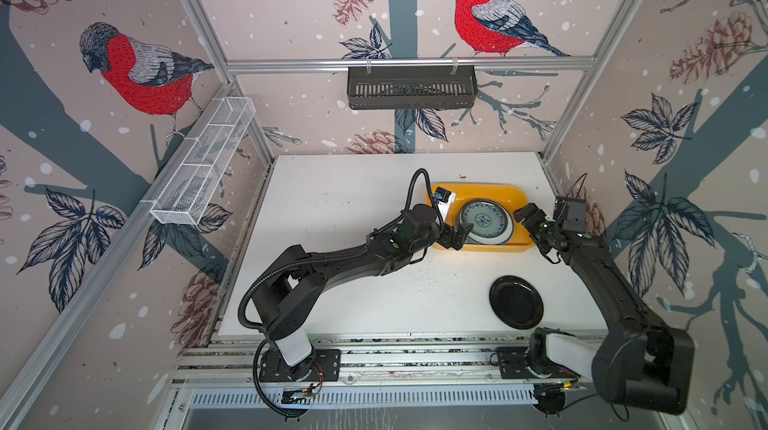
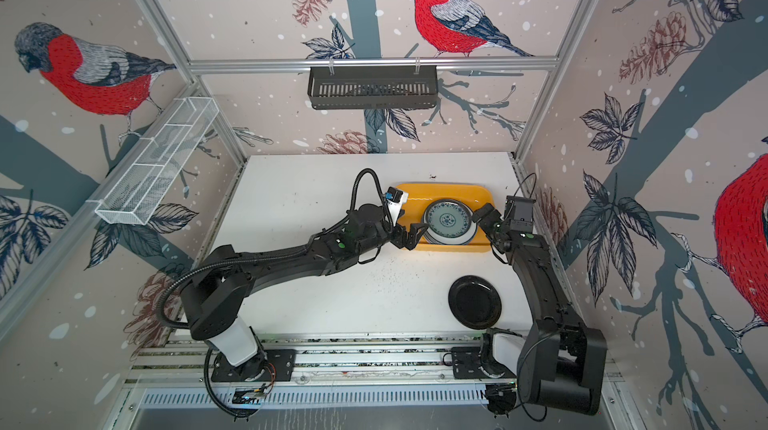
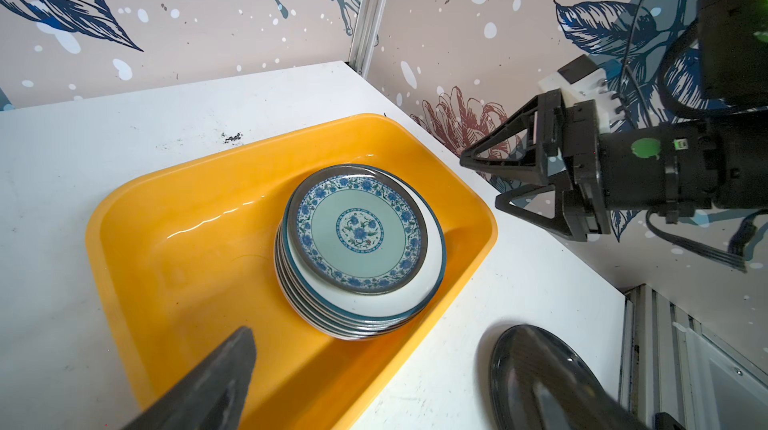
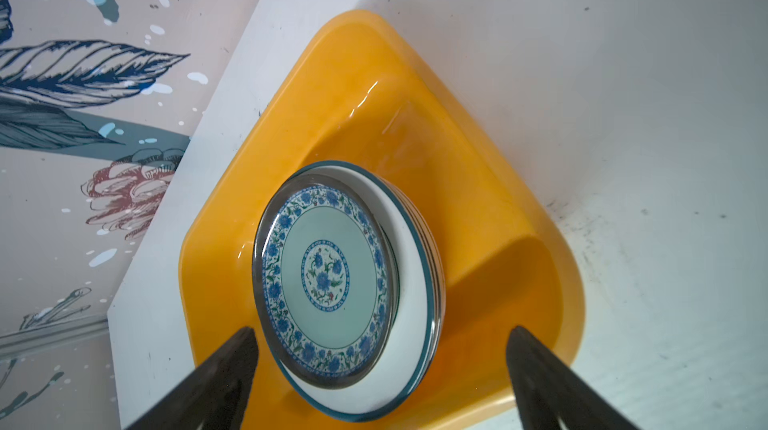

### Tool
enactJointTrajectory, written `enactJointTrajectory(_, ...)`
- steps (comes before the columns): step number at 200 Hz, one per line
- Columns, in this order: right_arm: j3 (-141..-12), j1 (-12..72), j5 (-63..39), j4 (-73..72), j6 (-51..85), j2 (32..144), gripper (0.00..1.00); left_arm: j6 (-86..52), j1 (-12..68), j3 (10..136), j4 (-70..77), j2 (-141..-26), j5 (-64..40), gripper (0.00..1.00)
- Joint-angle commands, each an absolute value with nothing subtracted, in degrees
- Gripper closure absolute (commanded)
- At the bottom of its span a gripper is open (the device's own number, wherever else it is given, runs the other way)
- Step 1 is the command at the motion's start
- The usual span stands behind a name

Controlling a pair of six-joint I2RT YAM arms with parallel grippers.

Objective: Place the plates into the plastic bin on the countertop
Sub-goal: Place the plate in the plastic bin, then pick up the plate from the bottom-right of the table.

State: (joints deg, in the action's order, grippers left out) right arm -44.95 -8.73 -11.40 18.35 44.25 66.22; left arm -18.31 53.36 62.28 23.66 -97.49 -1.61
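Observation:
The yellow plastic bin (image 1: 482, 192) (image 2: 441, 191) lies at the back right of the white countertop (image 1: 353, 220). In it is a stack of several plates topped by a blue-green patterned plate (image 1: 483, 220) (image 2: 449, 220) (image 3: 359, 232) (image 4: 326, 278). A plain black plate (image 1: 516, 301) (image 2: 475, 301) (image 3: 536, 374) rests on the countertop, nearer the front. My left gripper (image 1: 457, 239) (image 2: 411, 237) (image 3: 390, 390) hangs open over the bin's left front rim, empty. My right gripper (image 1: 521, 220) (image 2: 482, 214) (image 4: 381, 334) (image 3: 480, 179) stands open at the stack's right edge, its fingers clear of the plates.
A black slotted basket (image 1: 411, 87) hangs on the back wall. A white wire mesh rack (image 1: 203, 162) is fixed to the left wall. Aluminium rails (image 1: 407, 349) run along the front edge. The cell's right wall is close to the right of the bin.

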Motion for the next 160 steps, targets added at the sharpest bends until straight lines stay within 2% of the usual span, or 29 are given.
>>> enactJointTrajectory(1,-44.8,-10.9,-9.2,19.9,41.6,64.1,0.0,-19.3,53.4,62.4,25.4,-96.9,-2.5,0.04)
enactJointTrajectory(39,-43.0,-17.0,-10.2,20.3,39.6,58.4,0.0,-19.5,54.5,62.4,24.7,-96.2,-1.3,0.04)
enactJointTrajectory(65,-42.9,-19.8,-7.3,21.7,37.9,54.0,0.0,-19.7,55.4,62.3,24.5,-95.9,-0.6,0.04)
enactJointTrajectory(120,-44.9,-22.1,-0.9,27.0,34.2,48.0,0.0,-19.8,57.1,63.1,24.1,-96.8,-1.9,0.04)
enactJointTrajectory(160,-44.7,-23.0,-0.7,28.6,33.7,44.5,0.0,-20.6,58.2,64.2,22.4,-97.7,-3.0,0.04)
